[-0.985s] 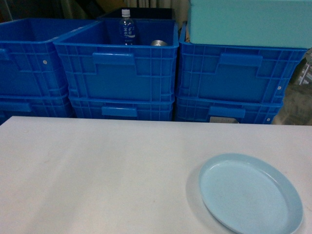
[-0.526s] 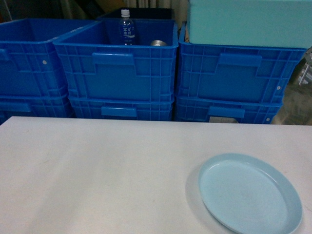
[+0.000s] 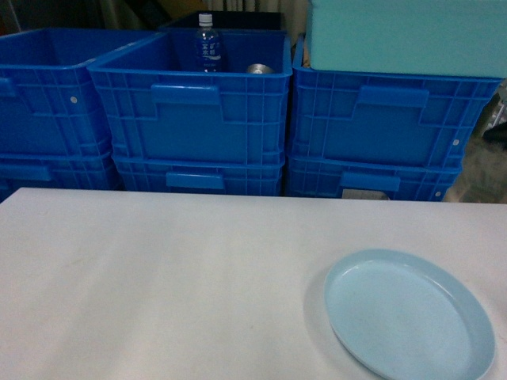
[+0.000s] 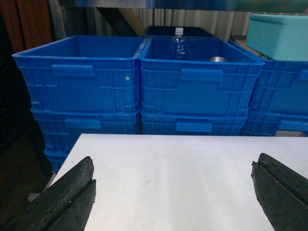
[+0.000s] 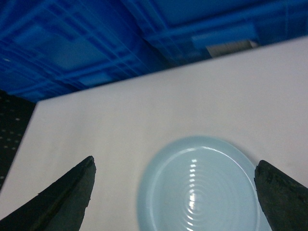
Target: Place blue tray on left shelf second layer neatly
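Blue tray (image 3: 409, 315) lies flat on my white desk (image 3: 158, 277), near right. I see my right hand (image 5: 175, 192) above it, fingers spread wide, gripping nothing; left hand (image 4: 175, 192) likewise wide apart (over bare desk). Blue crates (image 3: 190, 111) stand behind.

tray (image 3: 409, 315) on table (image 3: 158, 277), crates (image 3: 190, 103) behind

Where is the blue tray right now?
The blue tray lies flat on the white table, lower right of the head view, in front of the blue crates, below the open right pincer.
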Controlling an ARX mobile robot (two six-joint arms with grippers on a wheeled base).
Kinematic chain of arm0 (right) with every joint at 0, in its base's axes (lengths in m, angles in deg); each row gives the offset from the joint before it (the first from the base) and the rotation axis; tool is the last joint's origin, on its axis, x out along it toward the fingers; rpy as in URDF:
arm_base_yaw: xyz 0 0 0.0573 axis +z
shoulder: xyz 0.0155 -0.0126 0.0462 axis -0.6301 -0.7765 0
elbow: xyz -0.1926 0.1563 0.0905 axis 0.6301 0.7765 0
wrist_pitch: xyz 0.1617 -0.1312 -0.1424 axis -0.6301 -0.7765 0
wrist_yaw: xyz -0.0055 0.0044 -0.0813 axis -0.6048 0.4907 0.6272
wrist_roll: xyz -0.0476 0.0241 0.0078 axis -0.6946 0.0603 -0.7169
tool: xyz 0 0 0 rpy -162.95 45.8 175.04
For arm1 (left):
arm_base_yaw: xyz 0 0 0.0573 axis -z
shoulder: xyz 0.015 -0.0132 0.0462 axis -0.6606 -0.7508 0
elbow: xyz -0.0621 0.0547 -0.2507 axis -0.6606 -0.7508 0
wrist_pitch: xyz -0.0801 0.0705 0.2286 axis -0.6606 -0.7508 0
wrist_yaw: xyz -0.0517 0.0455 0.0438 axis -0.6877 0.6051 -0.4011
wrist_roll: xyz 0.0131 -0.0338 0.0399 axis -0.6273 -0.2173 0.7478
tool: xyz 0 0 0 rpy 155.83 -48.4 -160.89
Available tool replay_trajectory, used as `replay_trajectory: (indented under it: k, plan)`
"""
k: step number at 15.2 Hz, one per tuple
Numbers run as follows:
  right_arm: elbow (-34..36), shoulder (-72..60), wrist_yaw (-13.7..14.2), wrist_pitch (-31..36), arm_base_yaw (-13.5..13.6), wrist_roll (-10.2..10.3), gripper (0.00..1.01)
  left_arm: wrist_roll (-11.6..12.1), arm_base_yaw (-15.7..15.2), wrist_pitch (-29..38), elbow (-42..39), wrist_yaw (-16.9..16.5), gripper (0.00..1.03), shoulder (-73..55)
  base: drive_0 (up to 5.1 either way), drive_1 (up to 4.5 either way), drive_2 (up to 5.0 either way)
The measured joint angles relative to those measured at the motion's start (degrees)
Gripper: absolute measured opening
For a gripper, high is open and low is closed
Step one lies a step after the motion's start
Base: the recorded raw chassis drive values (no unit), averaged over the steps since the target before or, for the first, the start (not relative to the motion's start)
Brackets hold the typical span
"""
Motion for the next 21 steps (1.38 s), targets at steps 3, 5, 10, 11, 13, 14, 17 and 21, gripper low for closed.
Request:
replay_trajectory:
  k: [3, 5, 10, 11, 13, 14, 17, 21]
  plan:
    - [3.98, -10.60, 4.52, 4.02, -1.46, -1.07, 0.98, 0.02, 0.00, 0.00, 0.00, -0.02, 0.98, 0.00, 0.0, 0.00, 0.0]
    - [7.17, -14.32, 6.14, 9.20, -2.14, -3.02, 0.98, 0.00, 0.00, 0.00, 0.00, -0.02, 0.98, 0.00, 0.0, 0.00, 0.0]
    - [11.26, -23.91, 5.75, 18.49, -1.29, -3.82, 0.98, 0.02, 0.00, 0.02, 0.00, -0.02, 0.98, 0.00, 0.0, 0.00, 0.0]
    - [11.50, -24.79, 5.68, 20.92, -0.46, -3.39, 0.98, 0.00, 0.00, 0.00, 0.00, -0.02, 0.98, 0.00, 0.0, 0.00, 0.0]
    - [11.78, -27.67, 5.29, 26.95, 2.71, -0.98, 0.98, 0.00, 0.00, 0.00, 0.00, -0.02, 0.98, 0.00, 0.0, 0.00, 0.0]
    - [11.76, -28.52, 5.40, 28.02, 3.28, -0.74, 0.98, 0.00, 0.00, 0.02, 0.00, -0.02, 0.98, 0.00, 0.0, 0.00, 0.0]
    - [11.82, -30.12, 9.03, 30.58, 3.58, -2.19, 0.91, 0.00, 0.00, 0.02, 0.00, 0.00, 0.98, 0.00, 0.0, 0.00, 0.0]
    - [14.80, -31.01, 9.57, 35.93, 1.60, -2.99, 0.54, 0.00, 0.00, 0.02, 0.00, -0.02, 0.98, 0.00, 0.0, 0.00, 0.0]
